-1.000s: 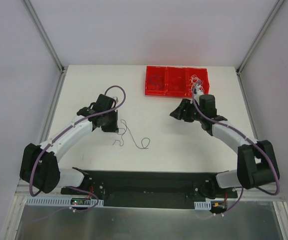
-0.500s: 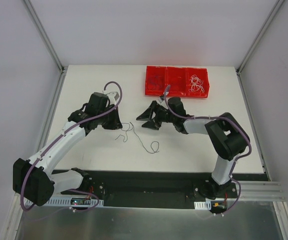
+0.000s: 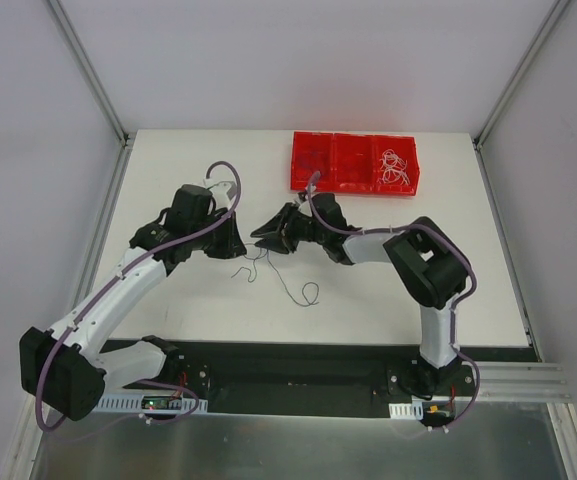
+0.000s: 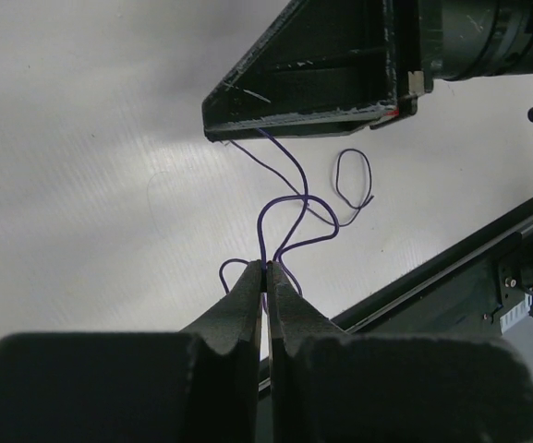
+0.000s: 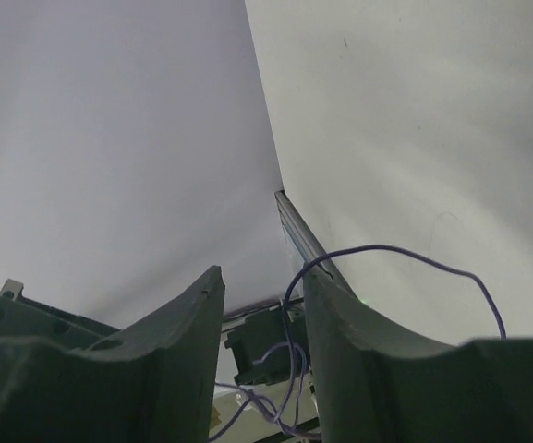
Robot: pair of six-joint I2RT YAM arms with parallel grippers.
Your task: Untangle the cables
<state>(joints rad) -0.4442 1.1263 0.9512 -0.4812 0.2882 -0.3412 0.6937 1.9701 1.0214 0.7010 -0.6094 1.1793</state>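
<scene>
We see both arms reaching toward the middle of the white surface, with the two grippers close together just in front of the red tray.

The left gripper has its fingers pressed together on the purple cable, pinching it right at the tips. From that pinch the cable curls up in a couple of loose bends. One strand runs on toward the underside of the right gripper, which hangs just beyond it in the left wrist view. Another part lies on the surface and ends in a small closed loop off to the side. From above, that loop sits nearer the arm bases than both grippers, and the cable's tangled part lies between and just below the left gripper and the right one.

In its own wrist view, the right gripper has its fingers spread with a clear gap between them. The purple cable passes through that gap low in the view and arcs out past the right-hand finger. We cannot tell whether either finger touches it.

A bundle of white cables lies in the right-hand compartment of the red tray, well apart from both grippers.
</scene>
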